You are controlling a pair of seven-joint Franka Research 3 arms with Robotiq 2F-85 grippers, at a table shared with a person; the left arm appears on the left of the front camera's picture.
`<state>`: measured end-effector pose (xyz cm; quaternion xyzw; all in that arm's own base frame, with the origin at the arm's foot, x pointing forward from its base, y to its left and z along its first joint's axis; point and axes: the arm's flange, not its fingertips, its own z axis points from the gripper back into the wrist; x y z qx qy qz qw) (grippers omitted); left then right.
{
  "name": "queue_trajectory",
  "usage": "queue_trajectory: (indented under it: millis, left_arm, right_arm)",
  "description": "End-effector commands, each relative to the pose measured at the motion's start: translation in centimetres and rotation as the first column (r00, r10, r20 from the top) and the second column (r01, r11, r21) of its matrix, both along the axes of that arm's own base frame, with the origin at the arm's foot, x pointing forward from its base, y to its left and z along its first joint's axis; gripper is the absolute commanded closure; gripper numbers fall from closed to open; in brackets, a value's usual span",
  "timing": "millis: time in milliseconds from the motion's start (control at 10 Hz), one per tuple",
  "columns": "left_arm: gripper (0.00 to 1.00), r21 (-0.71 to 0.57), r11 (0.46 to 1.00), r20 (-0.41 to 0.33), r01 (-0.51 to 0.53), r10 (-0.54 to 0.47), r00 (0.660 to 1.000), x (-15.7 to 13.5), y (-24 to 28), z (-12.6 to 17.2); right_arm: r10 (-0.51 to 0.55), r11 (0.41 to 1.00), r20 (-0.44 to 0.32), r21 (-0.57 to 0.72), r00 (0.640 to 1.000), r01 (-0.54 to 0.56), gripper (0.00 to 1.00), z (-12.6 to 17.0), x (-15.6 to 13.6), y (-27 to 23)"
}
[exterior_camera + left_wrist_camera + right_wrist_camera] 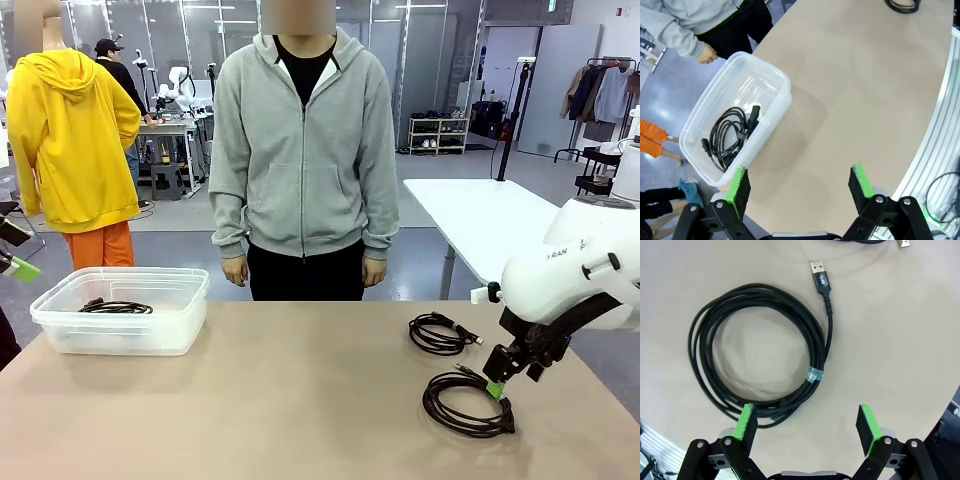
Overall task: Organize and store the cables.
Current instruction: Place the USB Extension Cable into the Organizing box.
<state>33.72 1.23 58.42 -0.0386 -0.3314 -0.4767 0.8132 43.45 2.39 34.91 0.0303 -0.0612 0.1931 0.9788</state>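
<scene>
- Right end effector (805, 412) hangs released over the nearest cable coil (695, 347), green pads (746, 420) spread and grasping nothing. It appears lined up to straddle the bundled strands near the clear tie (814, 374), where the loops are held together.
- Left end effector (799, 175) is likewise released and empty, hovering over the surface (865, 100) just beside the clear tub (770, 120).
- One stored cable (727, 135) lies coiled inside the tub. A second coil (440, 350) lies on the surface beyond the nearest one, toward the person (305, 150).
- Tub and loose coils are well apart, with open surface between them.
- The person stands at the far edge with hands at sides, not obstructing.
- The USB plug (820, 276) juts free of the nearest coil and, in my judgement, could snag when lifted.
</scene>
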Motion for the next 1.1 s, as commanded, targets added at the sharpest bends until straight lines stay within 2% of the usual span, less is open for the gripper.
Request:
queue_trajectory:
  millis: [0,200,600,800,900,1000]
  left_arm:
    - [0.0,0.005,1.0,-0.002,-0.014,0.014,1.0,0.1,-0.2,0.2]
    - [0.0,0.005,1.0,-0.002,-0.014,0.014,1.0,0.1,-0.2,0.2]
    - [0.0,0.005,1.0,-0.002,-0.014,0.014,1.0,0.1,-0.2,0.2]
    - [0.0,0.005,1.0,-0.002,-0.014,0.014,1.0,0.1,-0.2,0.2]
    - [0.0,0.005,1.0,-0.002,-0.014,0.014,1.0,0.1,-0.2,0.2]
    - [0.0,0.005,1.0,-0.002,-0.014,0.014,1.0,0.1,-0.2,0.2]
  right_arm:
    - [-0.047,0.999,-0.007,-0.01,0.999,0.047,0.0,-1.6,1.8,0.6]
    - [-0.081,0.997,-0.003,0.001,0.997,0.081,0.0,-2.9,2.8,0.6]
    - [-0.068,0.998,-0.061,-0.015,0.996,0.068,0.0,-4.3,3.5,1.1]
    - [-0.073,0.997,-0.062,-0.015,0.995,0.072,0.0,-4.6,3.8,1.2]
    - [-0.079,0.997,-0.057,-0.013,0.995,0.079,0.26,-4.7,4.1,1.1]
    - [-0.082,0.997,-0.055,-0.015,0.995,0.081,0.46,-4.8,4.2,1.0]
